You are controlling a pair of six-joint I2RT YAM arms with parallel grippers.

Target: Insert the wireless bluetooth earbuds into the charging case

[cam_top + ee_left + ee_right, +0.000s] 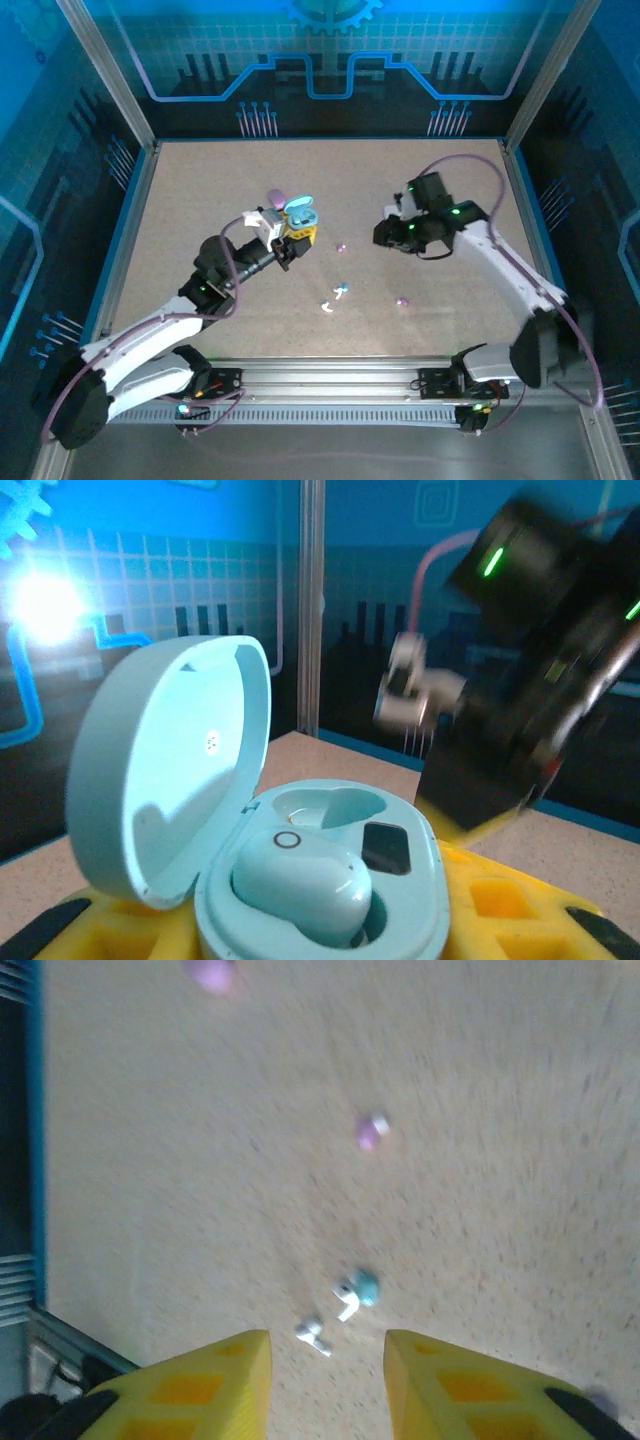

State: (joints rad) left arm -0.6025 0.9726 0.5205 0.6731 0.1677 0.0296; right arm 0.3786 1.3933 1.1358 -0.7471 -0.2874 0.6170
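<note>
We see a speckled tan table (200, 200) walled by blue-lit panels (320, 60). Loose earbuds (340, 292) lie near its middle. Our left gripper (293, 238) clamps the open charging case (320, 900) left of centre. The right gripper (327, 1360) gapes empty, its view blurred.

White arms (140, 340), purple cables (465, 160), yellow claws (327, 1380)
</note>
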